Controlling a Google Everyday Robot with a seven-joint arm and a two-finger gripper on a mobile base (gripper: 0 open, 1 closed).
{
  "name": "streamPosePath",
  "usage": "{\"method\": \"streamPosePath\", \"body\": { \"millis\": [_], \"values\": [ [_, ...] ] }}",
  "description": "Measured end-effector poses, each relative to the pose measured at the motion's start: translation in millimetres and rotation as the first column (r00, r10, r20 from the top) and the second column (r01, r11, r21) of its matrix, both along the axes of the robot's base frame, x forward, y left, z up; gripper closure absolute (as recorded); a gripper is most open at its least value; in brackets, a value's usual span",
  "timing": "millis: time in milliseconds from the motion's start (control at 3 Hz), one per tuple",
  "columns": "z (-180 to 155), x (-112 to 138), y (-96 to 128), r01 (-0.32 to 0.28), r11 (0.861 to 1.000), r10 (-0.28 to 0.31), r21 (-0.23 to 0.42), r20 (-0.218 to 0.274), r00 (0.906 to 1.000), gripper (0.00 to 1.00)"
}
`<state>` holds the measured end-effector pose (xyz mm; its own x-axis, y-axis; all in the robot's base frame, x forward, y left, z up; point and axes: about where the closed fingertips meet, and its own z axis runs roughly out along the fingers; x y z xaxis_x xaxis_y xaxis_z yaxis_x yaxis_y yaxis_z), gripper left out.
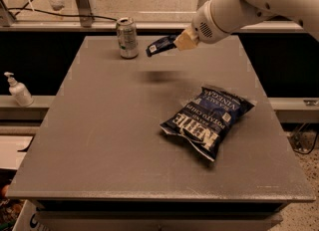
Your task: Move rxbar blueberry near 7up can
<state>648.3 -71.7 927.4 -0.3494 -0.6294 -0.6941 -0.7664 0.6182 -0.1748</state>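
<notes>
Claw (178, 41) aloft over desk (99, 140), gripping bar (158, 46). Can (127, 37) just left of it. Carry step. Next: lower beside can, release.

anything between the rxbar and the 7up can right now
Nothing visible. The gripper holds the rxbar blueberry in the air close beside the 7up can, above the far part of the table. The gap between them is open. The Kettle chip bag lies nearer the front, off that path.
</notes>
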Motion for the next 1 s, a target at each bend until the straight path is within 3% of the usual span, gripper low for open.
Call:
{"method": "streamPosePath", "body": {
  "millis": [667,1000],
  "values": [
    [-23.0,10.8,17.4,0.021,1.0,-0.021,-0.015,0.018,0.9996,1.0],
    [-36.2,36.8,30.2,0.053,0.998,-0.051,-0.03,0.051,0.9974,1.0]
  ]
}}
